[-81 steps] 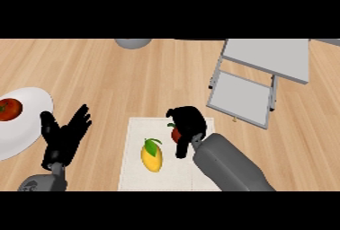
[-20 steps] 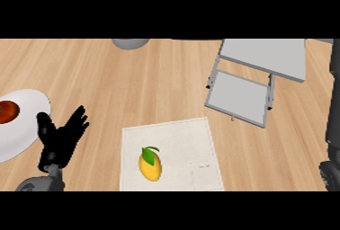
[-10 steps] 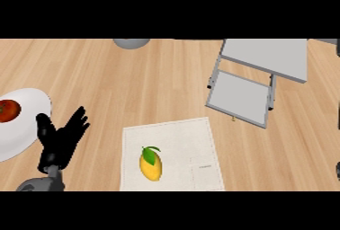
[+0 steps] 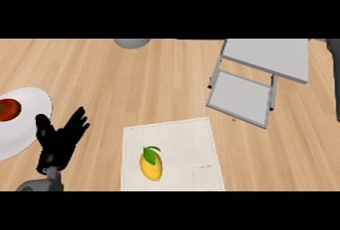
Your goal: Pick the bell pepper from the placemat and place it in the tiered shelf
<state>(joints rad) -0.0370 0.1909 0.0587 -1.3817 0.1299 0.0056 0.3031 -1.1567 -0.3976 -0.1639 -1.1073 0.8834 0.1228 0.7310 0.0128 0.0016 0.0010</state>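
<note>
No bell pepper shows anywhere in the head view. The beige placemat (image 4: 174, 152) lies at the lower middle and bears only a yellow fruit with a green leaf (image 4: 151, 163). The grey tiered shelf (image 4: 242, 96) stands at the upper right, and both of its tiers look bare. My left hand (image 4: 60, 140) rests open at the lower left, fingers up, left of the placemat. My right hand is out of view; only a dark sliver of arm (image 4: 332, 46) shows at the top right edge, beside the shelf.
A white plate (image 4: 30, 112) at the left edge carries a red fruit (image 4: 8, 109). A grey round object (image 4: 133, 42) sits at the counter's far edge. Bare wooden counter lies between the plate, the placemat and the shelf.
Four seconds ago my right hand held a red thing over the placemat. Its arm then showed at the right edge and has since drawn up to the top right corner. The left hand stayed put.
</note>
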